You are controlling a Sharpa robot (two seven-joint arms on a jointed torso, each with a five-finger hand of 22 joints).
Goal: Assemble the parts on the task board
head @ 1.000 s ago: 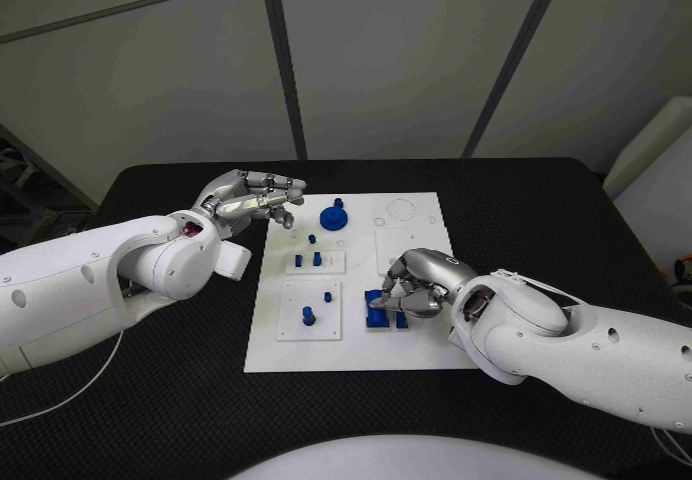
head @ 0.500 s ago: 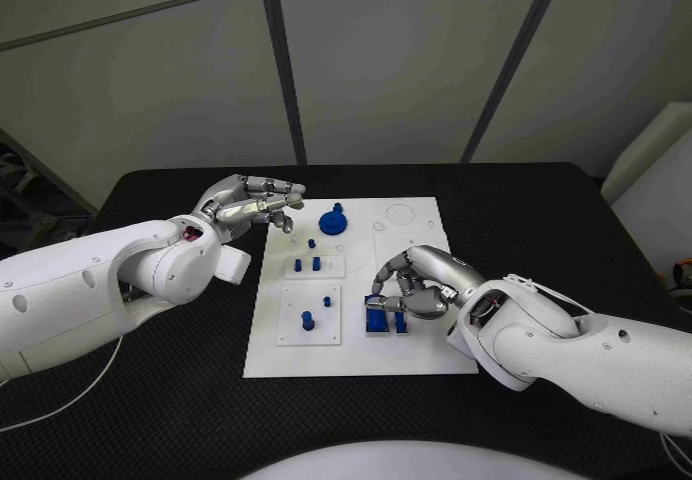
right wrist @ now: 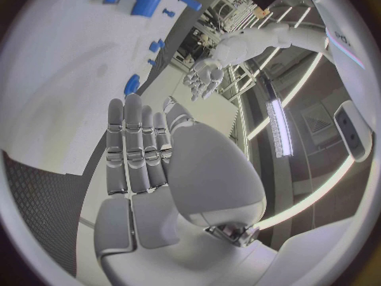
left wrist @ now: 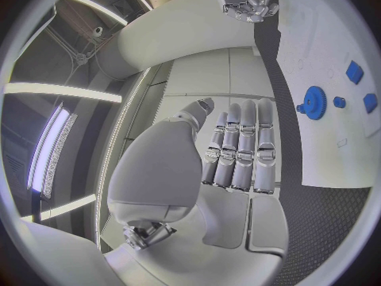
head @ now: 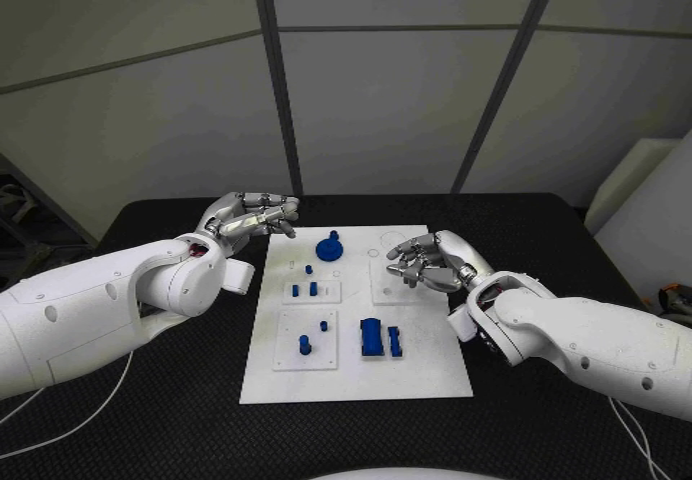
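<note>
Both hands are empty: left hand hovers at the task board's 10 o'clock corner, right hand over its 2 o'clock side, fingers loosely curled, apart. Blue parts sit mid-board on the desk.

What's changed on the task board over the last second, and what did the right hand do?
The right hand let go of the blue block part near the board's front and drew back toward the far side of the task board; it now hovers there holding nothing. The left hand stayed raised by the board's far left corner, and the blue gear and the small pegs kept their places.
</note>
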